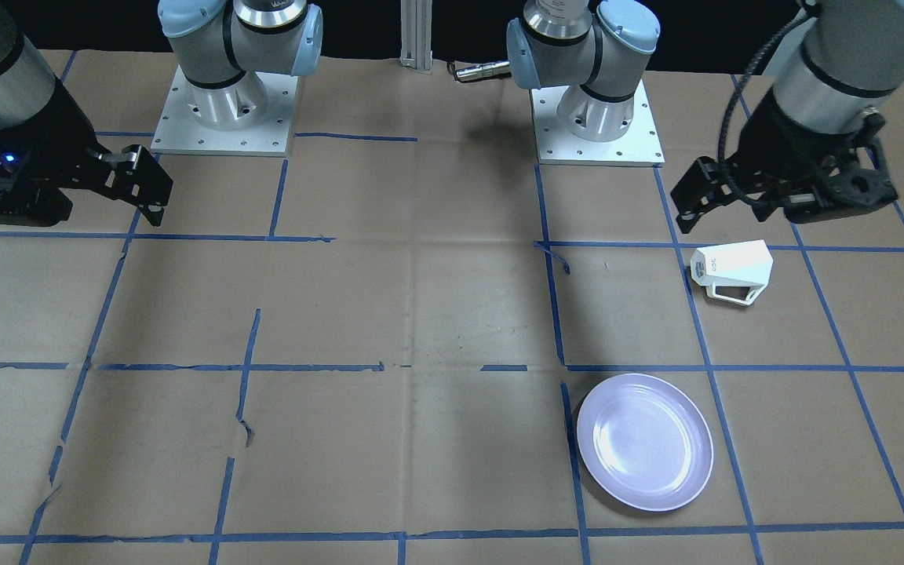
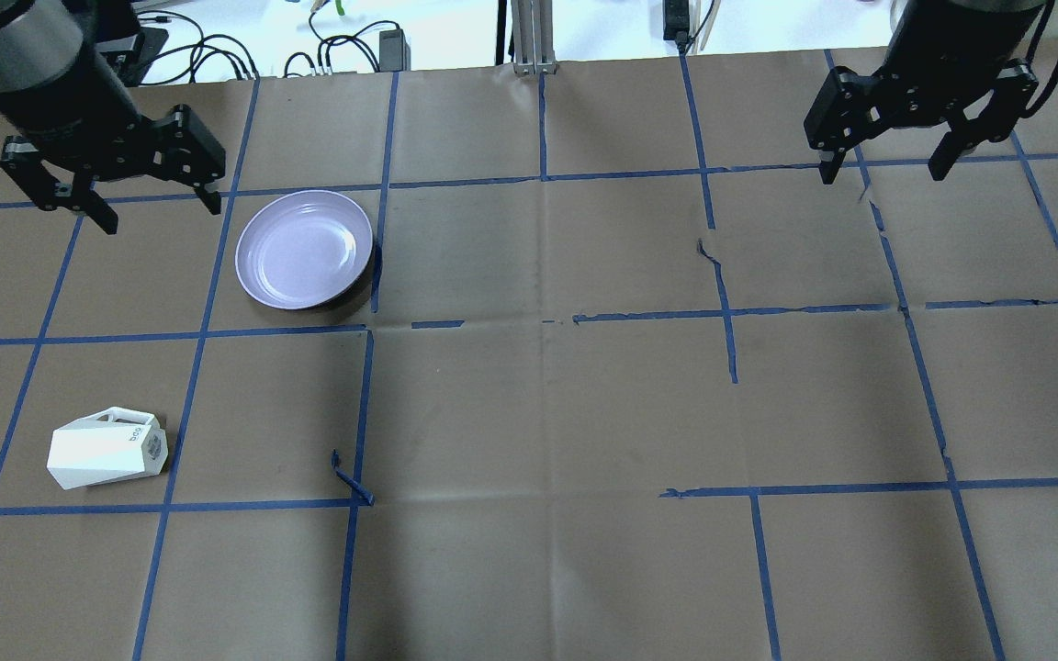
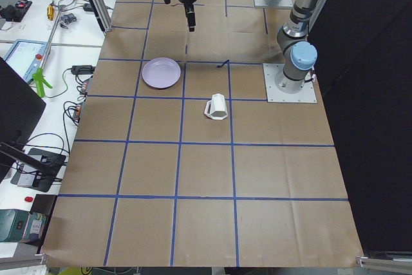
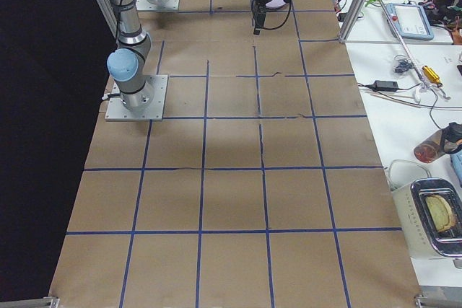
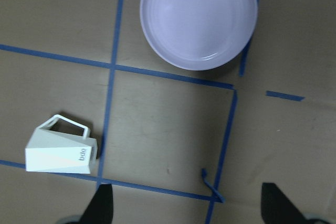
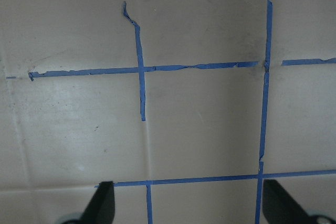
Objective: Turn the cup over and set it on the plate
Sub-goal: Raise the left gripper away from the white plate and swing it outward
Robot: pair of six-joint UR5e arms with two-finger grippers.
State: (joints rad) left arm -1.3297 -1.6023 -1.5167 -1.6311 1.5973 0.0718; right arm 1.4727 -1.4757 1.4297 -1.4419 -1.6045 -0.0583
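The cup (image 2: 106,450) lies on its side on the desk (image 2: 538,413), well apart from the plate (image 2: 304,250); the left gripper (image 2: 160,213) and right gripper (image 2: 881,174) hover with fingers (image 2: 93,209) spread, empty

cup (image 2: 105,450): white, faceted, lying on its side | plate (image 2: 304,249): lavender, upright, well apart

We see the plate (image 5: 199,64) cut off by the top edge of the left wrist view, and only the left tool's (image 5: 189,205) fingertips (image 5: 102,205) showing at its bottom edge.
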